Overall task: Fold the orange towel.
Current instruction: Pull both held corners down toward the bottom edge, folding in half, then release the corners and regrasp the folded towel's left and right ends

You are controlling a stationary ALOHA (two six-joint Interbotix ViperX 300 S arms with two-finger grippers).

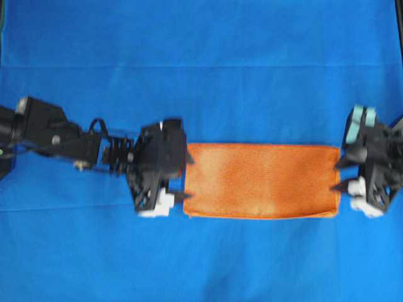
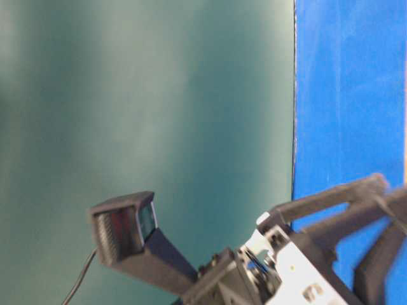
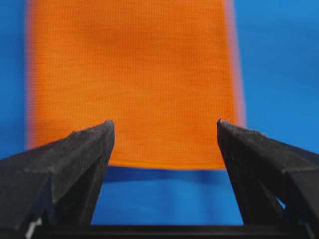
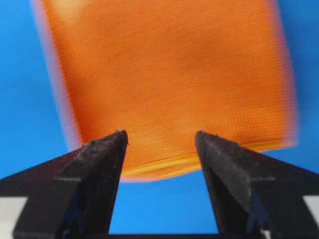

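At each short end of the towel, the left gripper and right gripper stand wide open, holding nothing. It lies folded on the blue cloth; the next fold likely needs both corners pinched evenly.

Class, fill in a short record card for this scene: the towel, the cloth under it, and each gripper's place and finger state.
Towel: orange towel, lying flat as a wide rectangle
Surface: blue table cloth beneath it
Left gripper: left gripper at the towel's left short edge, fingers spread open, nothing between them
Right gripper: right gripper at the towel's right short edge, fingers spread open, nothing between them
Towel held: no, it rests free on the cloth
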